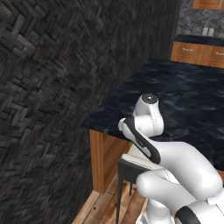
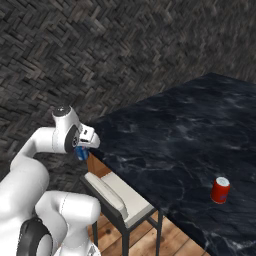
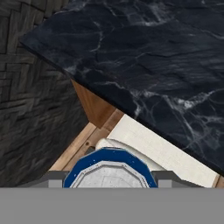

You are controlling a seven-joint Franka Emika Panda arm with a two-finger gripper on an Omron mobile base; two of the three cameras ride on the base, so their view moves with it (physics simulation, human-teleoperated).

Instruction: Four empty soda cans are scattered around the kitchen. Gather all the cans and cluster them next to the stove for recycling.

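- Arm point(image 2: 35, 165): white, folded, elbow raised, forearm reaching forward.
- Gripper point(image 2: 82, 150): pointing downward, fingers point(image 3: 54, 177) closed on the sides of a blue can point(image 3: 109, 168), held off the surface.

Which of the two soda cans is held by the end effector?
The small blue soda can, held off the counter between the end effector's fingers; the red soda can stands free on the dark marble countertop.

Light is even and flat, with no clear source. The dark marble surface point(image 2: 190, 130) carries a faint sheen but no glare. Shadows are soft and weak. Textures look coarse and slightly blurred; edges show no distortion.
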